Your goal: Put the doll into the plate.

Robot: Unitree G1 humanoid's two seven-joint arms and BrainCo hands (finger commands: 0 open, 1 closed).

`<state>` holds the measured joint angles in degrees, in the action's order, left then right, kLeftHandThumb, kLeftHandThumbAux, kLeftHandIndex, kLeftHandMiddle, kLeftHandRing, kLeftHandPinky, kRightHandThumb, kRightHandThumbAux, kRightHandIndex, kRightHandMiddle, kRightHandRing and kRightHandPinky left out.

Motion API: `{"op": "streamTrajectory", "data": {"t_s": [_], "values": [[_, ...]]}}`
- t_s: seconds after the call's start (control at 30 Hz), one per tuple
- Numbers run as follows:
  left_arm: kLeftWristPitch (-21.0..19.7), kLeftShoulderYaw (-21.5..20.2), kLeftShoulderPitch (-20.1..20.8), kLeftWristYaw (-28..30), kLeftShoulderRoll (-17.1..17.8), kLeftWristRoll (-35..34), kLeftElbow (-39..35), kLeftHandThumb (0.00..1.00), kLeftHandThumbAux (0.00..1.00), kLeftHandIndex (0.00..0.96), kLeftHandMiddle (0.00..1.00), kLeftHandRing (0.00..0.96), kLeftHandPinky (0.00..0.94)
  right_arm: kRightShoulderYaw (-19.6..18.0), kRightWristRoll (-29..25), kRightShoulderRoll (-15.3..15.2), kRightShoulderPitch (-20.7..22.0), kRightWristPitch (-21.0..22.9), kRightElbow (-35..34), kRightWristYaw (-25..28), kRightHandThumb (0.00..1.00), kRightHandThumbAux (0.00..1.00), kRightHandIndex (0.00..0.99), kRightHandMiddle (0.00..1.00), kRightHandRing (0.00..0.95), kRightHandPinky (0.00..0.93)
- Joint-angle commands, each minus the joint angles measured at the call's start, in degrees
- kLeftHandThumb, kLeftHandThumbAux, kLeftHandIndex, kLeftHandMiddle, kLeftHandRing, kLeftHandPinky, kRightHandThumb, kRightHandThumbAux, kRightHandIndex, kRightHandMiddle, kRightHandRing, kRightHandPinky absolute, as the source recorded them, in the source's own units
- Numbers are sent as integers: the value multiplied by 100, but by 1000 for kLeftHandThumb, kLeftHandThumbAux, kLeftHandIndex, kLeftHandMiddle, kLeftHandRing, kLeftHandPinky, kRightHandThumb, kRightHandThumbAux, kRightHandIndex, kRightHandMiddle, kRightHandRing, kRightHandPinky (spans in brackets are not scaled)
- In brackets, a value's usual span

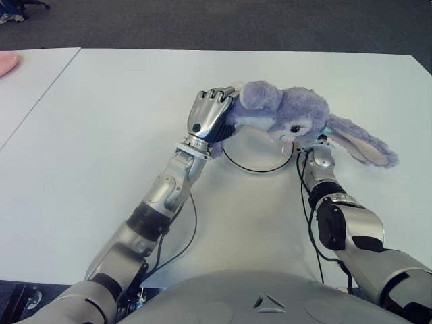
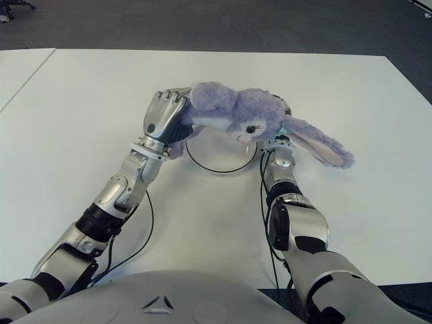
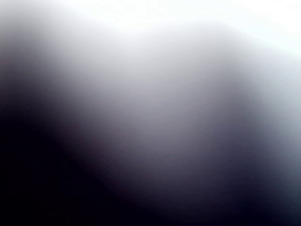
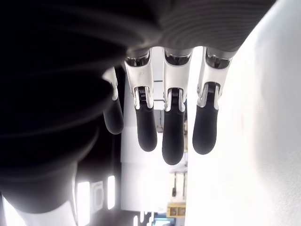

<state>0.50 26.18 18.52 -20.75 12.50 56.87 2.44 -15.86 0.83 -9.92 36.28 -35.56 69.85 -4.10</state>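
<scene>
Nearest stood the robot's grey torso shell (image 1: 270,297), with both silver-and-black arms reaching forward over the white table (image 1: 101,121).

Right hand (image 1: 318,150): showed at the right edge of the plate, under the doll's head. Its wrist view gave four dark-tipped fingers (image 4: 173,136) hanging straight and apart, gripping nothing.

Left hand (image 1: 210,111): at the plate's left edge, fingers curled over the doll's rump end and closed on it. Its own wrist view was smothered and showed nothing.

White round plate with a dark rim (image 1: 250,152): flat on the table between the two hands.

Soft lilac plush rabbit doll with long pink-lined ears (image 1: 290,115): held over the plate, body lying sideways, head towards the right hand, ears trailing out past the plate's right rim over bare table.

Risk, by my reckoning: the hold sat at one end only, so the head end could sag or swing; on release the ears and head would likely land off the rim and tip the doll out. The right hand beneath the head also stood in the way of a clean drop.

Far left: a pink object (image 1: 7,63) at the edge of a neighbouring table, well apart. Beyond, dark carpet (image 1: 216,23).
</scene>
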Motion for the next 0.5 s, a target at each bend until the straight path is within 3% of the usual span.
{"op": "streamTrajectory", "data": {"t_s": [0.03,0.5], "values": [[132,129,229,-177,-164,-30,528,411,801,799,887,888,886,90,106,464,-1223,759,780,-89,41,834,221,313,389,442],[263,181,485,-296,-421,-239,1695,357,842,796,889,890,884,125,125,464,-1222,744,772,-154,48,849,235,306,381,435]]}}
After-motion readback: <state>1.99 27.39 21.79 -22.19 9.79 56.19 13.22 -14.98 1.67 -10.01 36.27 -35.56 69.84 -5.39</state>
